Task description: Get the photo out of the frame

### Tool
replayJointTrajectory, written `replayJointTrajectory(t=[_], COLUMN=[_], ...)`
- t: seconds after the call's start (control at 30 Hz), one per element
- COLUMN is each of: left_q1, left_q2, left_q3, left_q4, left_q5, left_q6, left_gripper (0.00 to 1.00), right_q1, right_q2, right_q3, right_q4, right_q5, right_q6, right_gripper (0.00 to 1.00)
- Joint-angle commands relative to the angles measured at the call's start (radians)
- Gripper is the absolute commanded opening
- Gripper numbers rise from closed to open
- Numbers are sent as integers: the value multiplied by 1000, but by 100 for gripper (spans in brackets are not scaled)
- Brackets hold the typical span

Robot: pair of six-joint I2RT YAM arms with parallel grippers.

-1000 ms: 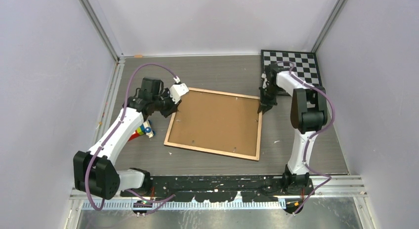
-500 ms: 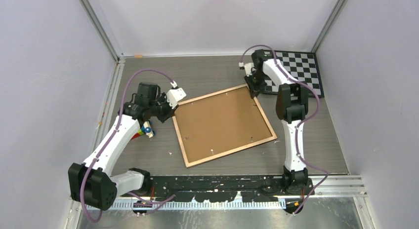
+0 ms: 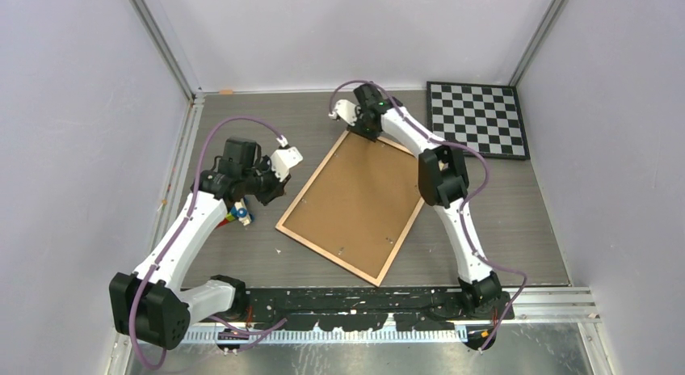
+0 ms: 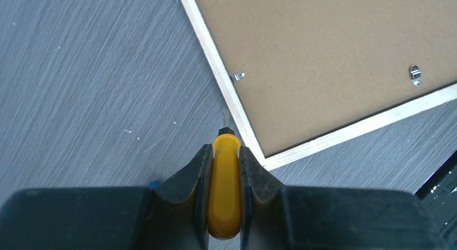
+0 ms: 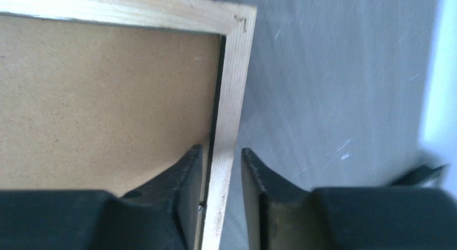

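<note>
Brown backing board (image 3: 355, 201) faces up inside the light wood rim of the frame (image 3: 313, 179), which lies flat and back-up on the grey wood-grain table (image 3: 501, 221), turned diagonally between the two arms. Its glossy front is down against the table and out of sight.

The right end effector (image 3: 365, 131) sits at the frame's far corner. In the right wrist view the end effector (image 5: 221, 151) straddles the wood rim just short of that corner: one finger (image 5: 183, 180) stands over the board, the other (image 5: 256, 180) over the bare table outside. The jaws are parted, with a thin gap showing beside the rim, so nothing is clamped.

The left end effector (image 3: 273, 191) hovers just off the frame's left side, near its leftmost corner. It is closed on a yellow-handled tool (image 4: 223, 191), whose small metal tip (image 4: 226, 119) points at the outer edge of the rim, held well above it. Several small metal clips (image 4: 237, 76) sit on the board near the rim.

A black-and-white checkered board (image 3: 476, 120) lies at the table's far right, close to the frame's right corner.
</note>
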Motion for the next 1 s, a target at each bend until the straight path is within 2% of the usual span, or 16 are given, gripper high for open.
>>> replayJointTrajectory(t=[0.0, 0.1, 0.17, 0.27, 0.33, 0.37, 0.43, 0.5, 0.6, 0.73, 0.83, 0.97], left_q1=[6, 6, 6, 5, 6, 6, 6, 6, 6, 6, 6, 6], left_q2=[-9, 1, 9, 26, 42, 48, 61, 76, 96, 120, 135, 138], left_q3=[-1, 2, 5, 12, 19, 21, 23, 30, 45, 64, 80, 95], left_q4=[-1, 14, 28, 55, 71, 80, 95, 108, 116, 117, 106, 98], left_q5=[38, 48, 54, 56, 60, 64, 71, 76, 89, 88, 89, 88], left_q6=[-23, -24, -29, -43, -50, -51, -53, -55, -55, -65, -71, -68], left_gripper=[0, 0, 0, 0, 0, 0, 0, 0, 0, 0, 0, 0], right_q1=[16, 9, 0, -32, -75, -97, -128, -158, -248, -323, -327, -326], right_q2=[-37, -127, -223, -416, -555, -623, -731, -810, -901, -952, -984, -1002], right_q3=[97, 74, 0, -194, -336, -407, -524, -595, -681, -834, -979, -1133], right_q4=[240, 243, 254, 295, 361, 379, 387, 303, 141, -9, -31, 41], right_q5=[74, 107, 117, 86, 53, 27, 50, 74, -96, -222, -269, -259], right_q6=[4, 153, 249, 437, 571, 629, 747, 839, 960, 1085, 1175, 1248], right_gripper=[49, 68, 75, 87, 98, 99, 99, 100, 100, 99, 95, 89])
